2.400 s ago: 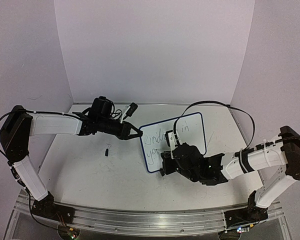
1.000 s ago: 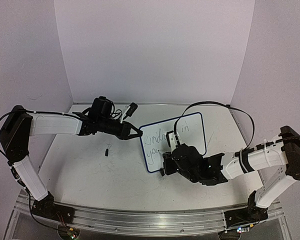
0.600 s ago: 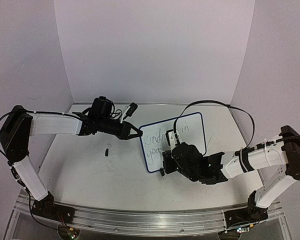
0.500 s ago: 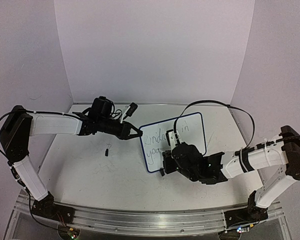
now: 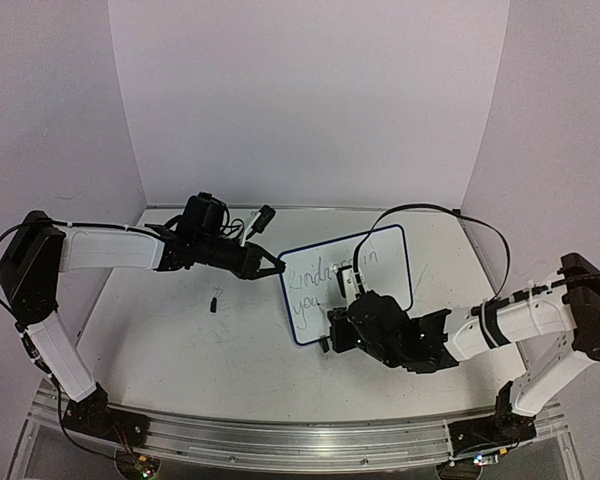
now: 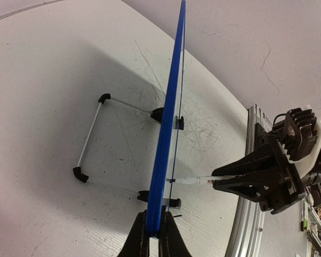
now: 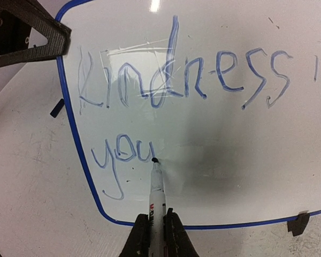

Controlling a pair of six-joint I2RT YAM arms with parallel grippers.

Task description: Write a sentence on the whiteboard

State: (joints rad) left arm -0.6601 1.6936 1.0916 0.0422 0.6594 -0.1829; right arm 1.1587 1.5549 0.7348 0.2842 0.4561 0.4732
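Now the left claw point(image 6: 154, 231) clamps the small blue-framed whiteboard point(image 7: 219, 150) edge-on. The right claw point(image 7: 155, 227) grips a thin white marker point(image 7: 157, 187), tip touching beside "you" in the blue handwritten sentence point(image 7: 174, 69).

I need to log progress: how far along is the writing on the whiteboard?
Done: the sentence so far reads "Kindness in" across the whiteboard, then "you" below. In hand: the right gripper holds the marker, tip at that "u"; the left gripper clamps the board's edge. Left: whatever follows "you".
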